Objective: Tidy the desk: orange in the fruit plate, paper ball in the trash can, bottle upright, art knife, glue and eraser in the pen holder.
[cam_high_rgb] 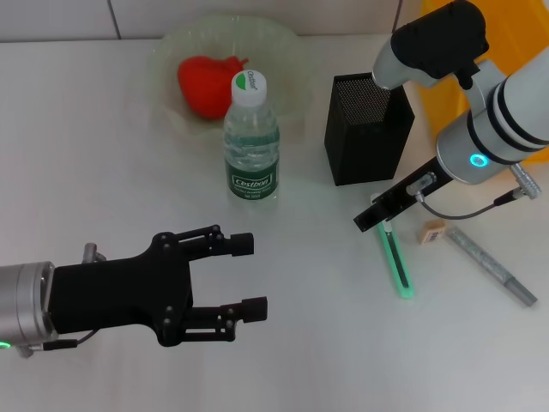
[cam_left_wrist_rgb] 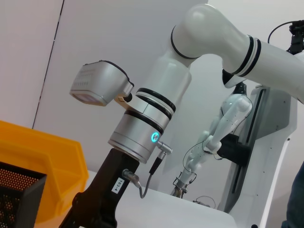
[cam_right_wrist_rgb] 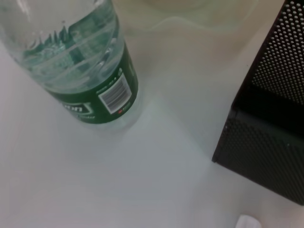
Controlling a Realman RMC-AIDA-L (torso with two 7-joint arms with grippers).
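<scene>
Two end effectors are over the desk, and neither is grasping anything that I can see. The left end effector hovers low at the near left, its two black fingers spread wide apart with nothing between them; it sits well apart from every object, so it reads as parked or waiting.

The right end effector hangs just in front of the black mesh pen holder, its dark tip directly over the top end of the green-lit art knife lying flat on the desk. Whether its fingers are released or clenched, I cannot tell; the tip looks very close to the knife, but contact is unclear. That position suggests the knife is the next item to pick up, with the holder right beside for a short transfer.

Just beside the knife lies a small tan block, probably the eraser, and beyond it a grey stick, likely the glue; both lie flat, still outside the holder.

The bottle already stands upright, touching or just in front of the clear fruit plate. A red fruit-like object rests in that plate; no orange-coloured fruit is visible. No paper ball or trash can appears. An orange bin sits behind the right arm.
</scene>
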